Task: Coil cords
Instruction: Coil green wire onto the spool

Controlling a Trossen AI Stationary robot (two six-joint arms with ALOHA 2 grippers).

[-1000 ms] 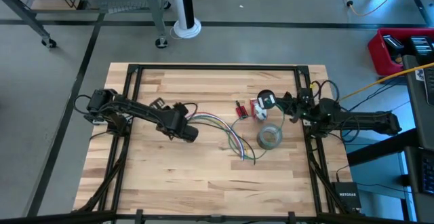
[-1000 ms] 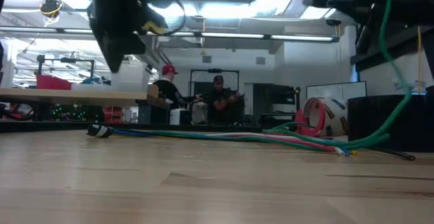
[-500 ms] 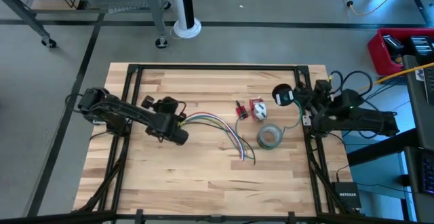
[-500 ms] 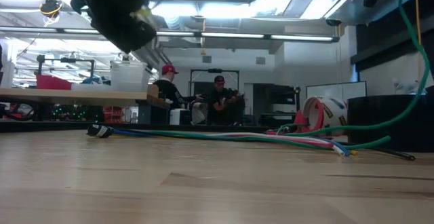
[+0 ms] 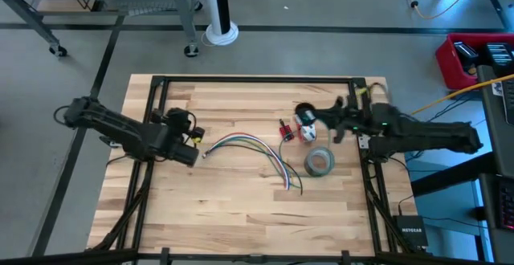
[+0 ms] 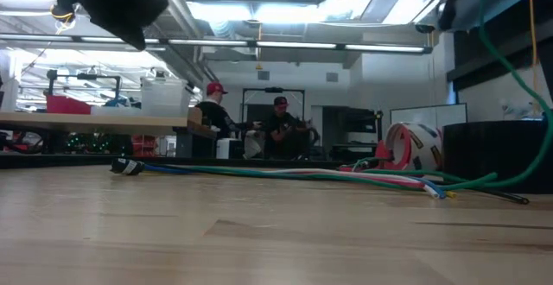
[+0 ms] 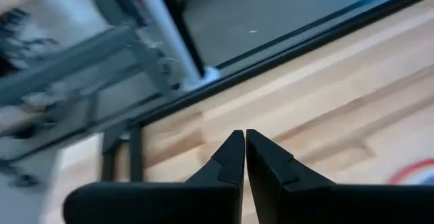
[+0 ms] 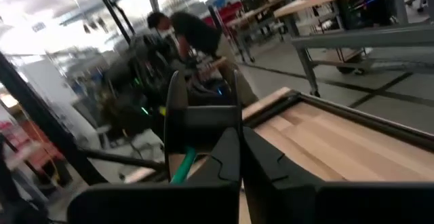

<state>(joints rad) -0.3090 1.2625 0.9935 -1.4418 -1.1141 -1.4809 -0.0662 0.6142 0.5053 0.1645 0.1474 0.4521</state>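
Note:
The multicoloured cord bundle [image 5: 255, 154] lies along the table's middle and also shows in the low view [image 6: 294, 174]. My left gripper [image 5: 195, 139] is shut and empty, raised off the table just left of the bundle's left end. My right gripper [image 5: 321, 117] hovers over the small red-and-white pieces [image 5: 302, 128], shut on the dark green wire [image 6: 529, 104]. A black reel-like object [image 8: 203, 105] sits at its fingertips and shows as a round black disc in the high view [image 5: 305, 112]. My right gripper holds the dark green wire, which comes out beside the shut fingers [image 8: 182, 168]. The fingers themselves hide the place of contact. The wire hangs slack below the raised gripper in a long curve, and its lower part [image 6: 479, 181] lies on the table.
A grey tape roll [image 5: 319, 162] lies right of the bundle's fanned end. A dark frame [image 5: 257, 80] runs round the table top. People sit in the room beyond the table [image 6: 251, 121]. Bare wood lies along the near edge [image 5: 241, 217].
My left gripper has drawn back toward the table's left edge and risen, leaving the bundle where it lay. My right gripper has swung toward the right edge and then back toward the left, over the red-and-white pieces, and the hanging green wire has swung with it.

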